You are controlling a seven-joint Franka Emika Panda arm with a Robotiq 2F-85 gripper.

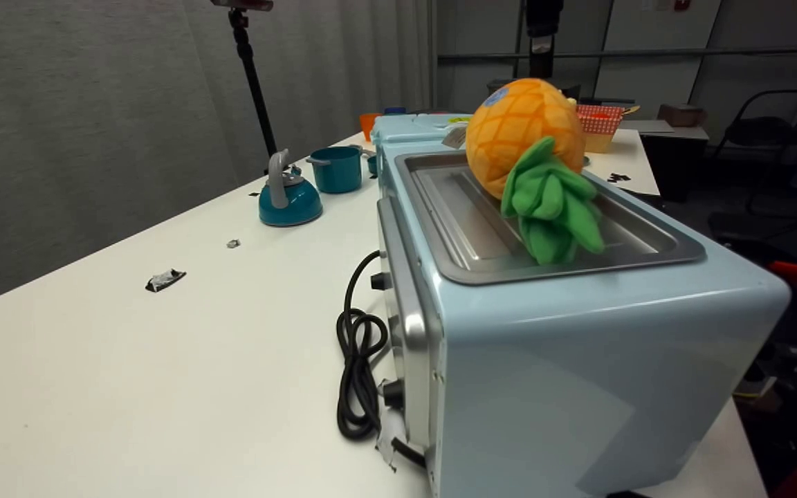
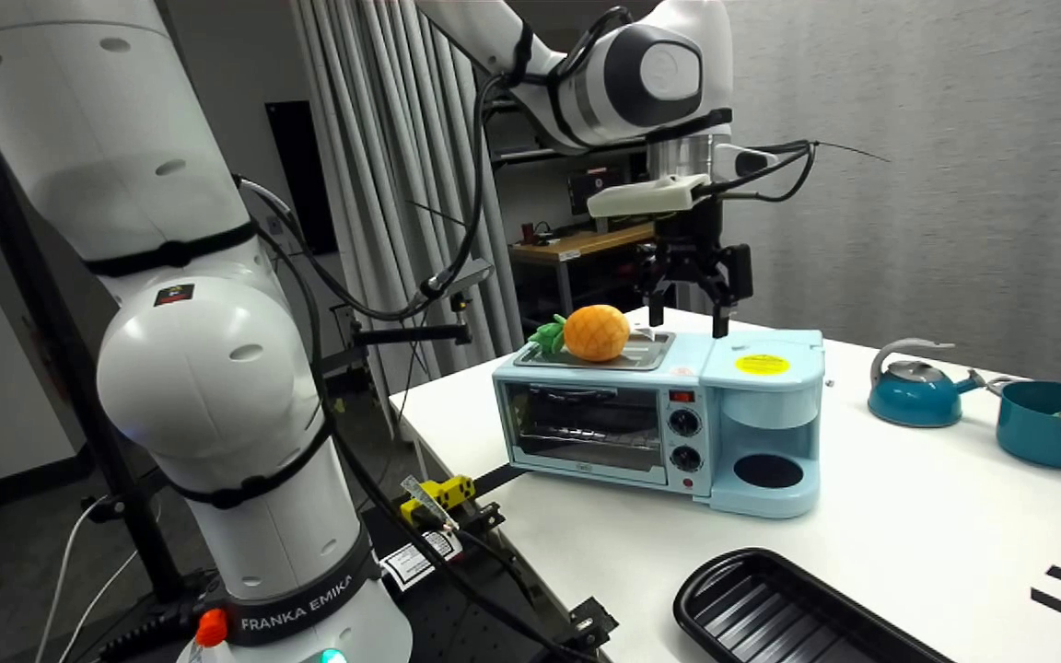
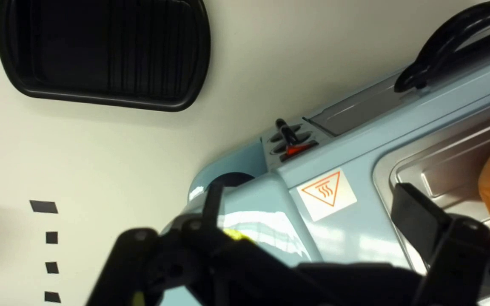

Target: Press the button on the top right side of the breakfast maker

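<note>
I am holding the pincer above the breakfast maker, its fingers standing apart and gripping nothing. The breakfast maker is sitting on a white table. I am judging this to be the approach: the red switch, which I am taking for the button, is sitting high on the breakfast maker's front, and no finger is touching it. The next move is probably calling for fingers brought together into one blunt tip, a pass beyond the breakfast maker's front edge, a descent, then a short inward push, clear of the knob just below.

The breakfast maker's shell is gleaming, smooth and round-cornered. On its top, a plush pineapple is resting in a shiny metal tray, looking soft and squashable. A black ribbed pan is lying in front of the breakfast maker; a rounded, glossy teal kettle is standing upright on its cord side.
</note>
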